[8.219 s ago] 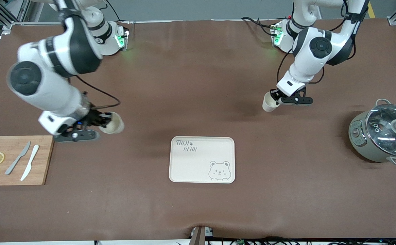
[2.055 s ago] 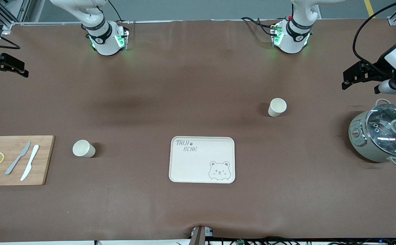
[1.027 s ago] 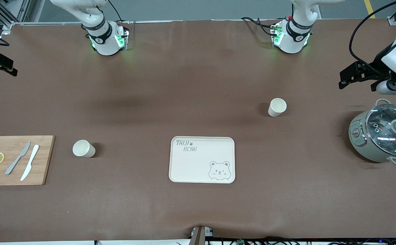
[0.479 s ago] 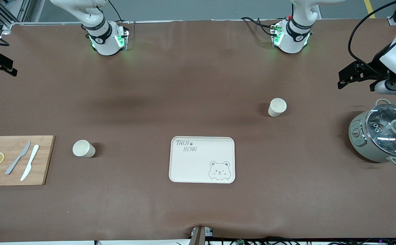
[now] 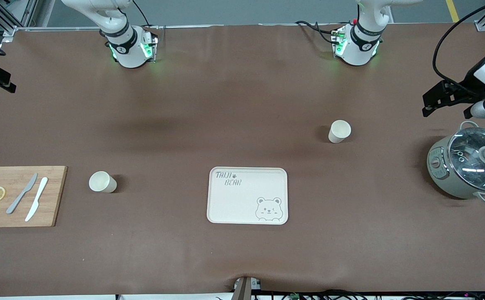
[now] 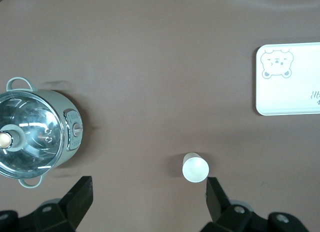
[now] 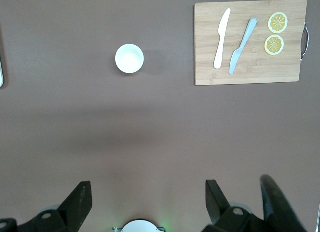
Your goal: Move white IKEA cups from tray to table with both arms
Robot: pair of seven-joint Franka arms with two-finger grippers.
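We see a matt brown surface (image 5: 242, 96), faintly creased like cloth or leatherette. Both cups (image 5: 102, 182) (image 5: 339, 131) look smooth, matt cream, as does the bear tray (image 5: 247, 195). The cutting board (image 5: 17, 196) shows wood grain. The pot (image 5: 467, 164) has a glossy glass lid over a satin grey-green body. The fingers (image 6: 79, 196) are matt black

Uneven, diffuse overhead illumination is seen across the brown table (image 5: 242, 258); a band across the middle is dimmer. Soft, broad shadows are cast on the mat, with short dark shadows beside each white cup (image 5: 339, 131) (image 5: 102, 182). Bright streaks of glare are reflected in the glass lid (image 5: 477, 159) of the pot. Green indicator light is spilled onto the mat at both arm bases (image 5: 132, 50) (image 5: 355, 43). All views are rendered sharp, without motion blur.
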